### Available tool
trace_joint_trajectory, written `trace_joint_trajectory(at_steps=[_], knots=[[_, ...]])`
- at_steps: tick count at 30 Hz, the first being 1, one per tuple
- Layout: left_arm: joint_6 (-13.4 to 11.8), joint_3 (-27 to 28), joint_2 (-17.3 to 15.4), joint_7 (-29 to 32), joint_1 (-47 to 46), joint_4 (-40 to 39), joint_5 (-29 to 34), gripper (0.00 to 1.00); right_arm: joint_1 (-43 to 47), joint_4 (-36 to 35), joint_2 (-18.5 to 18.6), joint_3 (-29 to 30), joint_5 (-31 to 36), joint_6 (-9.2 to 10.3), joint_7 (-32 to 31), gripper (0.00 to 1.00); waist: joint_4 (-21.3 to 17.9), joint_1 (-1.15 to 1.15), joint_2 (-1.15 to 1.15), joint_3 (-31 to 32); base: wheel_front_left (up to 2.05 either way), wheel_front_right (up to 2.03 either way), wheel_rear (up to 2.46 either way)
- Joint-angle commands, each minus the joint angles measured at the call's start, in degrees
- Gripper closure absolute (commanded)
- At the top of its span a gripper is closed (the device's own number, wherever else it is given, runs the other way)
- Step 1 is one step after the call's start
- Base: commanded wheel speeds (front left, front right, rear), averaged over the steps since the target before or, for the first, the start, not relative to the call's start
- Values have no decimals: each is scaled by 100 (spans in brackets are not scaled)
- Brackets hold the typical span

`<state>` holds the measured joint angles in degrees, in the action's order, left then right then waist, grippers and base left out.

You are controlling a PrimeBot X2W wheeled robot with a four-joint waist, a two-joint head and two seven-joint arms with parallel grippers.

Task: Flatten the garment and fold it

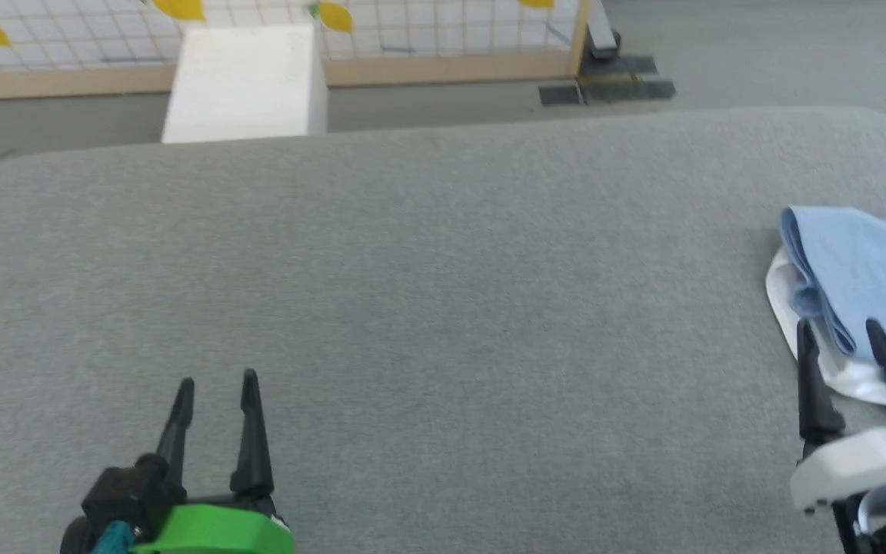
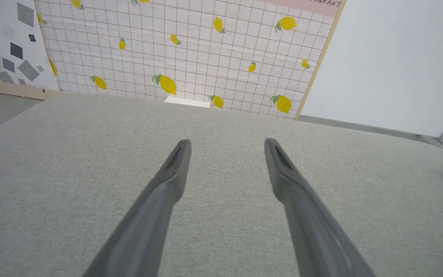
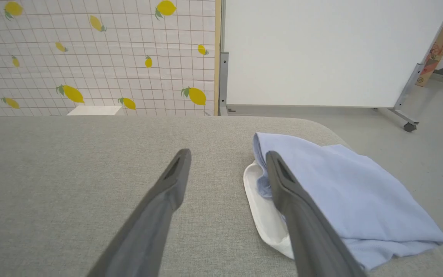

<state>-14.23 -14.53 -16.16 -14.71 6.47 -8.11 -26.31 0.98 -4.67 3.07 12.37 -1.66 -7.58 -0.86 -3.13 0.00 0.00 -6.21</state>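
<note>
The right gripper [image 3: 228,154] stands open, its two dark fingers well apart and nothing between them. The left gripper [image 1: 218,378] is open in the same way and holds nothing, above the bare grey padded surface [image 1: 443,269]. The garment [image 3: 340,184] lies right at the right gripper, on the right end of this surface near its rounded corner. In the right wrist view one finger is over bare grey cloth and the other crosses the garment's left edge, where a white lining comes out from under the light blue folds. Whether this finger touches the cloth, I cannot tell. The garment is bunched in loose layers, and sleeves and collar are hard to separate. In the head view the picture's right edge cuts most of it off, and the fingers hide part of the white border. In the left wrist view a small blurred corner of it sits at the right edge, well apart from the left gripper.
</note>
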Motion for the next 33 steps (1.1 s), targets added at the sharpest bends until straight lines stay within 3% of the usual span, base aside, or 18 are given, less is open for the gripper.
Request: trace_joint_trajectory(at_steps=[1, 19, 20, 33], knots=[[55, -24, 12, -16, 91, 41, -19, 0, 120, -85, -13, -55, 60, 9, 84, 0, 244, 0, 0, 234, 0, 0, 0], [642, -82, 366, -28, 295, 714, 102, 0, 826, 263, -19, -510, -183, 9, 497, 0, 497, 0, 0, 531, 0, 0, 0], [615, -86, 352, 0, 217, 704, 53, 100, 749, 258, -11, -503, -151, -1, 445, 100, 496, 0, 0, 520, 0, 0, 0], [656, -10, 404, 84, 167, 711, 193, 100, 701, 270, -10, -532, -133, -1, 414, 100, 486, 0, 0, 530, 0, 0, 0]])
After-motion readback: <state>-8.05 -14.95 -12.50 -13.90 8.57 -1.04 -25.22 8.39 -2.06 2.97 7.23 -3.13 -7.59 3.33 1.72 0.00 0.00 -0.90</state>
